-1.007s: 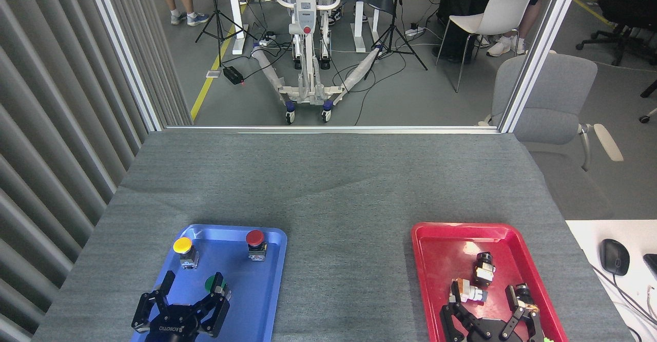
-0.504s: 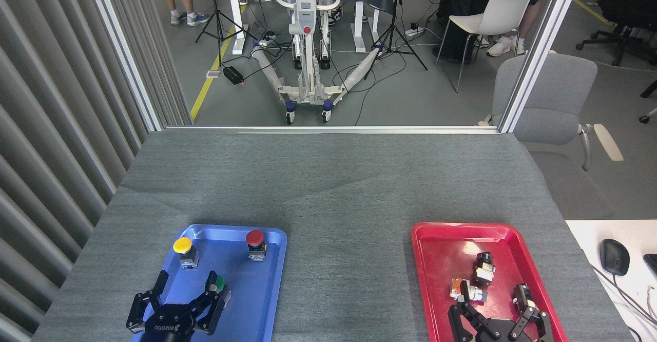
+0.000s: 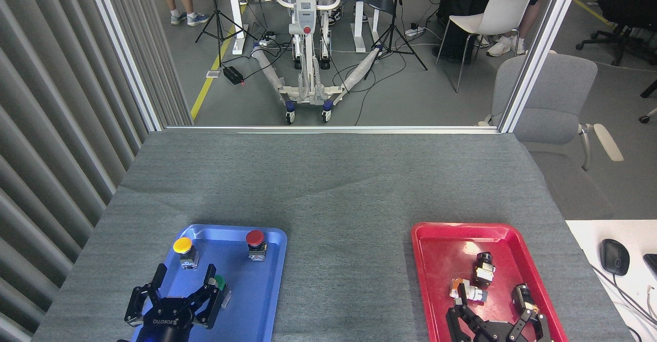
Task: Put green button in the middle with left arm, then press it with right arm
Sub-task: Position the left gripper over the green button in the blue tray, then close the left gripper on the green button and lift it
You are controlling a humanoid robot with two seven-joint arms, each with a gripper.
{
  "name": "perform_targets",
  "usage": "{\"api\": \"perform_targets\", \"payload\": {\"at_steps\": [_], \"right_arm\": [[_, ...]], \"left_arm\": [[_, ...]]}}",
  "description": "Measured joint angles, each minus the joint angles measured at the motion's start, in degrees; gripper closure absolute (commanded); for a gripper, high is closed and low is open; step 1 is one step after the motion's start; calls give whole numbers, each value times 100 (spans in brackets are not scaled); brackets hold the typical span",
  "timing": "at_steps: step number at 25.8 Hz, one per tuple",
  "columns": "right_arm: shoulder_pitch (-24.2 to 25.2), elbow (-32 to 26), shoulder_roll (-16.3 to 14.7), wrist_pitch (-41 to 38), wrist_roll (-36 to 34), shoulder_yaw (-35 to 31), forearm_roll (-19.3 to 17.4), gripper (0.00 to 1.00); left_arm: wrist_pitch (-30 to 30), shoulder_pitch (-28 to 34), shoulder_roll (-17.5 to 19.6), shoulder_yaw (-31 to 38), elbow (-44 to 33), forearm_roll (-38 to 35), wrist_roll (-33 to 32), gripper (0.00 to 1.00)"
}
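Green button (image 3: 220,282), standing in the blue tray (image 3: 256,301) near its middle, toward the tray's near edge; only part of the dark-green cap shows, the rest being hidden behind a finger (image 3: 210,275) of the left gripper (image 3: 186,276). To judge by the neighbouring yellow button (image 3: 183,247) and red button (image 3: 255,239), which stand near the tray's far-left and far-right corners, it is a small, rigid, light part: a smooth domed cap over a short square body. The cap would probably slip under a pinch, so the flat sides of the body below it offer the surer hold.

Left gripper: fingers spread, the button outside them, to the right of the right-hand finger; whether the right-hand finger touches the cap cannot be told.

Middle (image 3: 349,280): bare grey cloth between the two trays, the intended resting place, unoccupied.

Right gripper (image 3: 487,301): at the near edge of the red tray (image 3: 436,249), fingers spread among small dark parts, holding none.
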Motion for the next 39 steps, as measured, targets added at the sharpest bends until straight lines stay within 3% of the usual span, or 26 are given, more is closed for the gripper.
{"api": "perform_targets", "payload": {"at_steps": [25, 39], "right_arm": [[-146, 34, -5, 61, 176, 194, -193, 0], [-283, 31, 116, 86, 206, 407, -180, 0]], "left_arm": [[19, 21, 158, -4, 226, -69, -10, 1], [-344, -13, 305, -30, 426, -76, -36, 1]]}}
